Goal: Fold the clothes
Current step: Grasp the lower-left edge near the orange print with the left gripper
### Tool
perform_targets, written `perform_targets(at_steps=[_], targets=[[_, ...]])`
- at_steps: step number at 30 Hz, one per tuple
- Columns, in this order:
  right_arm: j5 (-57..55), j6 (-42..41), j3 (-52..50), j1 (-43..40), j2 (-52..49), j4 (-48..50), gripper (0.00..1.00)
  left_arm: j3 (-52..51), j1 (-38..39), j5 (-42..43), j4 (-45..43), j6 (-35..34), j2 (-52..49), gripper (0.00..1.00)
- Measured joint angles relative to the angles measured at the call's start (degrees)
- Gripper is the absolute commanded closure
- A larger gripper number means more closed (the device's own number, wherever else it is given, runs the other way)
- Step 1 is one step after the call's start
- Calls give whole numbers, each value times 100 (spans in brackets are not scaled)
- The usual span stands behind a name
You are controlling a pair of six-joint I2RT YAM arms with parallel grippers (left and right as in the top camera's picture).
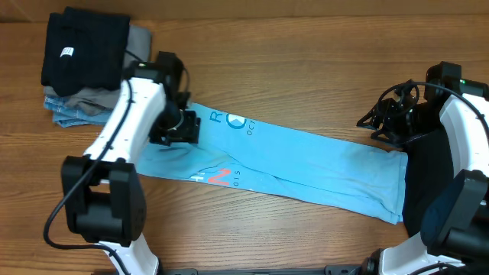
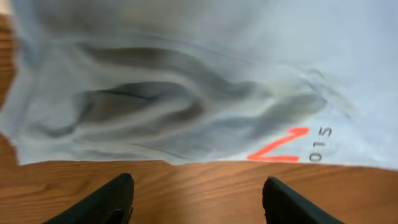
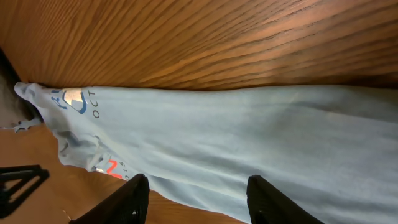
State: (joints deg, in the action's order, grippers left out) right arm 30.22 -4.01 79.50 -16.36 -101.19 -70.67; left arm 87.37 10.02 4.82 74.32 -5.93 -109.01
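Light sky-blue printed fabric T-shirt (image 1: 306, 162) lies as a long strip across centre frame; your left gripper (image 2: 196, 194) and right gripper (image 3: 196, 198) hover spread and empty, so next you likely pinch one end to fold it over.

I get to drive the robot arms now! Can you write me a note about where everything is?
Left gripper: open, empty, over the shirt's wrinkled printed end.
Right gripper: open, empty, at the shirt's other end.
Blue T-shirt: lying flat in a long narrow band, sides apparently folded in.
Black garment: folded, on top of a pile at the far left.
To do: fold the band end to end, then probably stack it.
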Motion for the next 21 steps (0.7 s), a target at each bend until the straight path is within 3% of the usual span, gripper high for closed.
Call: perform_targets(at_steps=[2, 9, 17, 21], targets=[[0, 0, 0, 0, 0, 0, 45, -210, 214, -63, -109, 72, 0, 42], [2, -2, 0, 0, 0, 2, 45, -1108, 750, -249, -789, 321, 0, 42], [0, -4, 0, 2, 0, 4, 46, -1384, 903, -494, -1414, 407, -2, 62], [0, -2, 0, 2, 0, 0, 45, -1539, 903, -529, -1679, 466, -2, 65]])
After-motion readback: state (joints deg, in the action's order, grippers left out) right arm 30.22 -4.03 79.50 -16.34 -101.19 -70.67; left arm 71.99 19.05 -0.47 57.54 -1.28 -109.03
